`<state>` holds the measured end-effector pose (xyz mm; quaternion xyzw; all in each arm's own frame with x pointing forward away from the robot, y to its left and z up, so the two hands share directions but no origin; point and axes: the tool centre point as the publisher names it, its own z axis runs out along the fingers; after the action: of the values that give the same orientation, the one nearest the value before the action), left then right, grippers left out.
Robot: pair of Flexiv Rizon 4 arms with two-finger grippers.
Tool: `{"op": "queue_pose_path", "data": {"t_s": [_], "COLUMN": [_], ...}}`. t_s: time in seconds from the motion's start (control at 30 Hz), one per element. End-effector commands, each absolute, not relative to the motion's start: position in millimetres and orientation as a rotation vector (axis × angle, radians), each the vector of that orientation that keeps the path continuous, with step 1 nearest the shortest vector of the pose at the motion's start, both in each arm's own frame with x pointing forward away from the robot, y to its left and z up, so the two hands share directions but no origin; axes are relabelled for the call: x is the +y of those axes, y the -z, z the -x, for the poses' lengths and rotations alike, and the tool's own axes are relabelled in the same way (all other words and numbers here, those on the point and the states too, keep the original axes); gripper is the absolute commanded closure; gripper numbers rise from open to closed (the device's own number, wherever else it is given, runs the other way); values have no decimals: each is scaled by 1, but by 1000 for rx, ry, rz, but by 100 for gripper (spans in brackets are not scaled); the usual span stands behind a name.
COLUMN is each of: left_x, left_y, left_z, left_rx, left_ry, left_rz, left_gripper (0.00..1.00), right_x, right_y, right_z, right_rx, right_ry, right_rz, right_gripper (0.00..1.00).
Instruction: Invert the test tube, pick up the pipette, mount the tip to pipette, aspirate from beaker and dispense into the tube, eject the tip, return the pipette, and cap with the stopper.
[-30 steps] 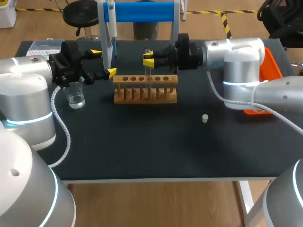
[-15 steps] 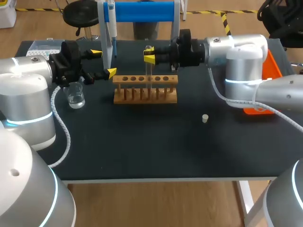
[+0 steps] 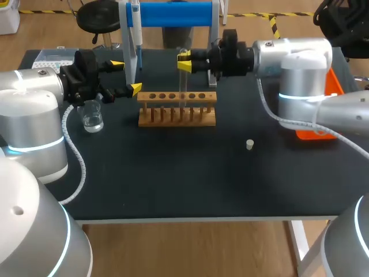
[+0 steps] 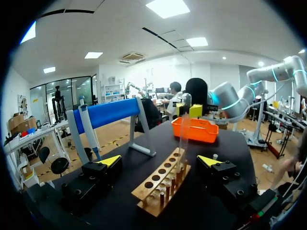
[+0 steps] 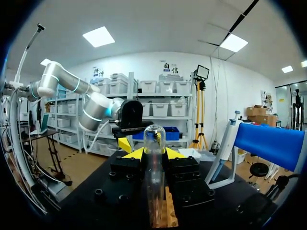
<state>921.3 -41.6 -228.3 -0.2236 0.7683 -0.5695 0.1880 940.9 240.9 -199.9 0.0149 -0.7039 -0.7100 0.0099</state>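
Right claw (image 3: 184, 60) is clamped on the test tube (image 3: 182, 81) and has risen since a second ago, drawing the upside-down tube higher, its lower end still at the wooden rack (image 3: 177, 109). Left claw (image 3: 125, 76) hasn't budged, spread wide beside the beaker (image 3: 92, 118). Stopper (image 3: 249, 144) lies alone on the surface (image 3: 173, 173).

Black-topped table (image 3: 173, 179) (white legs)

2 silver arms (image 3: 29, 109) (image 3: 300, 63), cyan rings; black yellow-tipped end effectors (image 3: 126, 76) (image 3: 184, 61).
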Motion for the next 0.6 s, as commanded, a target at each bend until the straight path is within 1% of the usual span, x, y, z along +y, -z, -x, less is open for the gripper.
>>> {"op": "queue_pose_path", "data": {"t_s": [0.03, 0.6], "left_x": [-43, -43], "left_y": [229, 229], "left_z": [-920, -920], "left_rx": [2155, 2155], "left_ry": [1601, 1601], "left_rz": [631, 631], "left_gripper": [0, 0], "right_x": [233, 201], "right_y": [190, 168], "right_z": [-934, -912], "right_rx": [-2221, -2262], "right_ry": [2219, 2199], "right_rz": [-39, 22], "right_gripper": [100, 100]}}
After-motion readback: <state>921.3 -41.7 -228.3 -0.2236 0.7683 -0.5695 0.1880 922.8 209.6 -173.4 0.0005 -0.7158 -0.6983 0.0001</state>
